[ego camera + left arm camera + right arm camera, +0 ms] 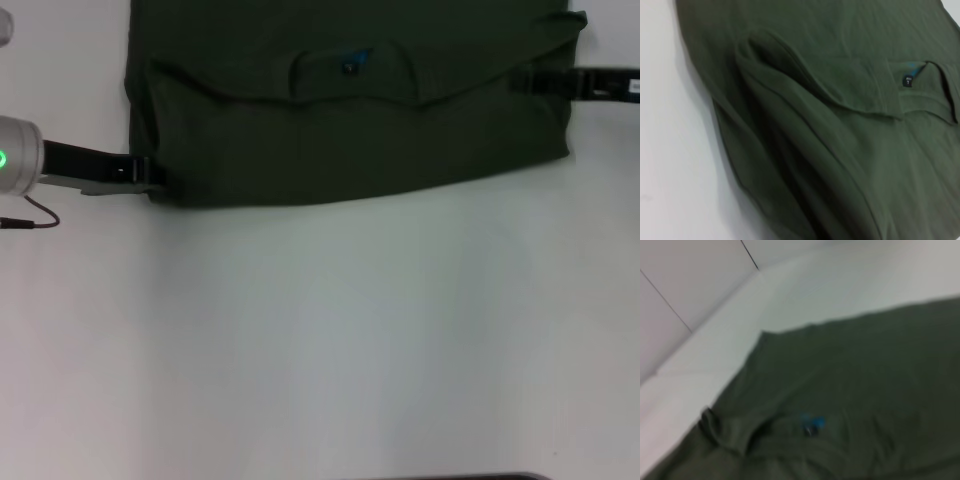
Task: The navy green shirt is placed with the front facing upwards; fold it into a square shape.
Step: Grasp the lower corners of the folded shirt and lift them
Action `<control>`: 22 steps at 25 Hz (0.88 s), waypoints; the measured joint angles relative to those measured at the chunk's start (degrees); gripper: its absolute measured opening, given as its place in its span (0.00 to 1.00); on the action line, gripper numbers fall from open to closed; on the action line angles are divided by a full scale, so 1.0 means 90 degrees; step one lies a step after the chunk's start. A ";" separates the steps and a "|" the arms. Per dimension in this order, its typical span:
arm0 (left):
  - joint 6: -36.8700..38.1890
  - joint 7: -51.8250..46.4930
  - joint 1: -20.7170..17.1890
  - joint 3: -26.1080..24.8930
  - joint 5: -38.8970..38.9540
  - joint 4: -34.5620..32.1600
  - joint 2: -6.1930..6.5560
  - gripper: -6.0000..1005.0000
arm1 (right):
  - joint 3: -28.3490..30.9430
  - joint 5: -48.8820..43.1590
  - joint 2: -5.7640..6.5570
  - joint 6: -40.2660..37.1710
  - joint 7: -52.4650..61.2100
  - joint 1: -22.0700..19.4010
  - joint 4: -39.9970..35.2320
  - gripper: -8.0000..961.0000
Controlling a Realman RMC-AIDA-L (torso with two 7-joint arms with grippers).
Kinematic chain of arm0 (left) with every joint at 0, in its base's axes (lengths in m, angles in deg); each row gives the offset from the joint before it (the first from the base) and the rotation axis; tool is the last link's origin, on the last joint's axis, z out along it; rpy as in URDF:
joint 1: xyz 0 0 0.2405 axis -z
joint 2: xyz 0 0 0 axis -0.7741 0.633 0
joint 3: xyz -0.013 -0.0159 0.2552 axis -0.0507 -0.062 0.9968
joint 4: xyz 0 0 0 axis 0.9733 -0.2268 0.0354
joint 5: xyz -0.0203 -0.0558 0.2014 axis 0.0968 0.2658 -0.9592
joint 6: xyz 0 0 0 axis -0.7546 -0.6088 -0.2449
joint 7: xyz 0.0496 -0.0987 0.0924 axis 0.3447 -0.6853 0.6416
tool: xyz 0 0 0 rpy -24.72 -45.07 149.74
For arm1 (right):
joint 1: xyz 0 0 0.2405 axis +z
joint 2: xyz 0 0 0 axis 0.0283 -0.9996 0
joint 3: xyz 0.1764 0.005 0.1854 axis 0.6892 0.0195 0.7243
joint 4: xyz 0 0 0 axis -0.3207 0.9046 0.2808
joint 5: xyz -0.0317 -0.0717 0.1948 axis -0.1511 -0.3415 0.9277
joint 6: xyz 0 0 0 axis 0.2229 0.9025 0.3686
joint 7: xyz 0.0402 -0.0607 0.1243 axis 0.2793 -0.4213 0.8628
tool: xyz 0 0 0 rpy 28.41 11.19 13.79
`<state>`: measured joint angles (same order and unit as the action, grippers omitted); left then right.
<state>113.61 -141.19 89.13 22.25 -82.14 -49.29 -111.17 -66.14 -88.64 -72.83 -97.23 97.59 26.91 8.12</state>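
The navy green shirt (350, 130) lies across the far part of the white table (320, 340), its upper part doubled over so a folded edge runs along the near side. The ribbed collar (350, 65) with a small blue-and-black neck tag (349, 64) faces up on top. My left gripper (150, 175) is at the shirt's near left corner, touching the cloth. At the shirt's right edge, level with the folded flap, is my right gripper (528, 80). The left wrist view shows creased layers of the shirt (830, 140) and the tag (908, 81); the right wrist view shows the shirt (865, 400) and tag (811, 424).
A thin cable (30, 218) hangs by the left arm. White panels show beyond the table's near right side. A dark strip (450, 476) shows at the table's near edge.
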 joint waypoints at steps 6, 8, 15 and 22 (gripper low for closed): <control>0.0257 -0.0207 0.0019 -0.0002 -0.0160 -0.0083 0.0086 0.08 | 0.0045 -0.1056 0.0316 -0.1350 0.1262 -0.0001 -0.0812 0.66; 0.0315 -0.0243 0.0028 0.0009 -0.0202 -0.0138 0.0086 0.07 | 0.0050 -0.1142 0.0484 -0.1799 0.1540 -0.0004 -0.0931 0.66; 0.0515 -0.0243 0.0088 0.0024 -0.0310 -0.0201 0.0069 0.07 | 0.0115 -0.1231 0.0705 -0.1795 0.2345 -0.0027 -0.0793 0.66; 0.0597 -0.0245 0.0138 0.0024 -0.0335 -0.0213 0.0070 0.07 | 0.0096 -0.2301 0.0486 -0.0952 0.2540 0.0347 -0.0300 0.66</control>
<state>118.98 -143.40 90.37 22.46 -85.16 -51.20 -110.54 -65.27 -109.35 -68.46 -105.80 120.45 30.04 5.42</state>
